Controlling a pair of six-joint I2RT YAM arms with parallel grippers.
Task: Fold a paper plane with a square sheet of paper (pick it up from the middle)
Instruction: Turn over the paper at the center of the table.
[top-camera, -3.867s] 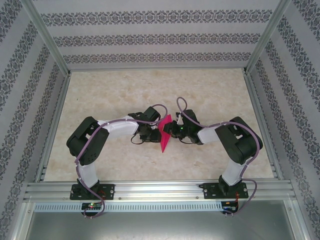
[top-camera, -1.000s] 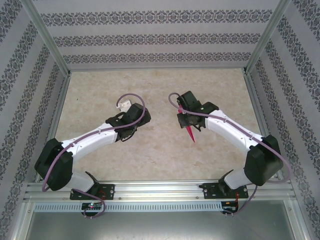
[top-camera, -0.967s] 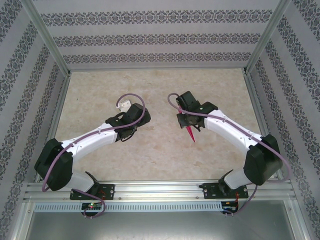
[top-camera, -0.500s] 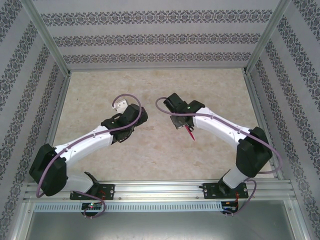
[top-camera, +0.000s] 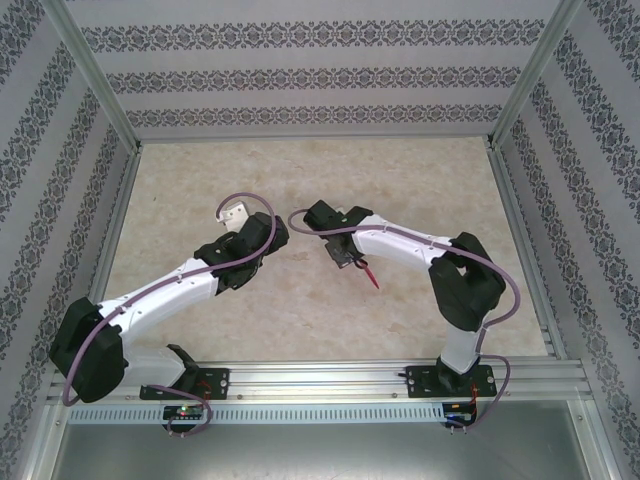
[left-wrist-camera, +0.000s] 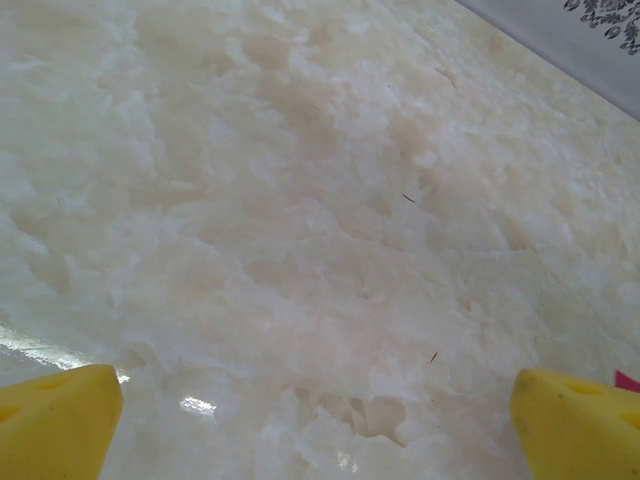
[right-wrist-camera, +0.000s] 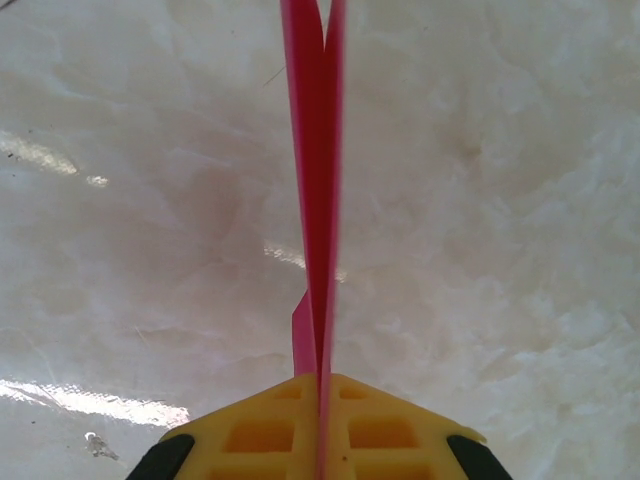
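Paper plane (right-wrist-camera: 318, 200): slim magenta-pink dart, layers pressed flat, jutting forward from the fingers over mid-table. Pinched tight at its rear end by right gripper (right-wrist-camera: 320, 385); right arm elbowed, reaching inward. Left gripper (left-wrist-camera: 320, 410) spread wide, holding nothing, just left of it. Open table (top-camera: 200, 190) all round; frame rails (top-camera: 110, 250) well apart.

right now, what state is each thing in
slim folded magenta-pink paper plane: folded flat, clamped edge-on in the right pincer
right pincer: shut on the paper plane
left pincer: open, holding nothing
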